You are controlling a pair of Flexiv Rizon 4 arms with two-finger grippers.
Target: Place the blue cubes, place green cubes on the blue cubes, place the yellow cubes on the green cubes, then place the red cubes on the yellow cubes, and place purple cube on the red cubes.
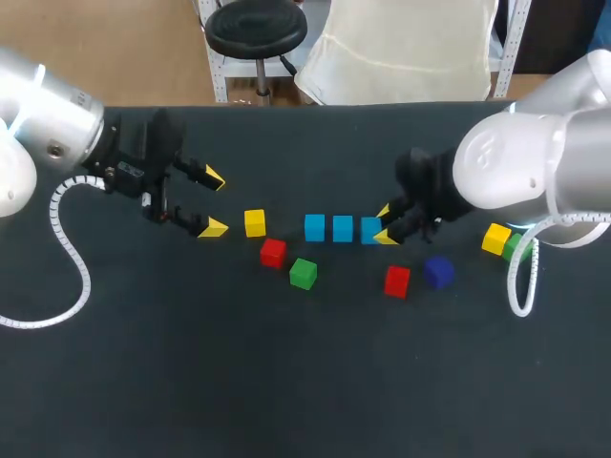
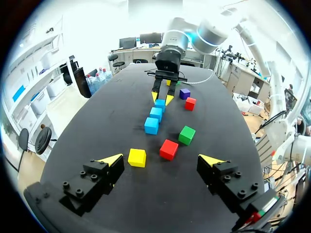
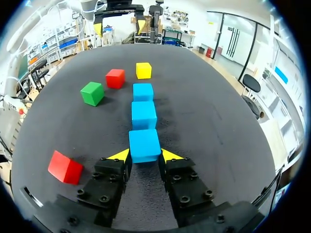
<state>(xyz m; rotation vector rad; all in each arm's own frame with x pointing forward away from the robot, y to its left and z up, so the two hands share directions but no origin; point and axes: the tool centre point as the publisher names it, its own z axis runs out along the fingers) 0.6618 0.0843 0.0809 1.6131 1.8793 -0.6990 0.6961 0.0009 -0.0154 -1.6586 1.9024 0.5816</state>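
Three blue cubes lie in a row mid-table. My right gripper [image 1: 385,224] [image 3: 145,155] is shut on the row's right end cube [image 1: 369,230] [image 3: 144,144], which rests on the table beside the middle blue cube [image 1: 343,228] [image 3: 144,114] and the left one [image 1: 314,227] [image 3: 143,91]. My left gripper [image 1: 212,202] [image 2: 161,160] hangs open and holds nothing, just left of a yellow cube [image 1: 254,222] [image 2: 137,157]. Below the row are a red cube [image 1: 273,252] [image 2: 168,149] and a green cube [image 1: 303,273] [image 2: 186,135].
A second red cube [image 1: 397,281] and the purple cube [image 1: 438,271] lie right of centre. Another yellow cube [image 1: 495,239] and a green cube [image 1: 516,246] sit under my right arm, partly hidden. The table's front half is bare dark cloth.
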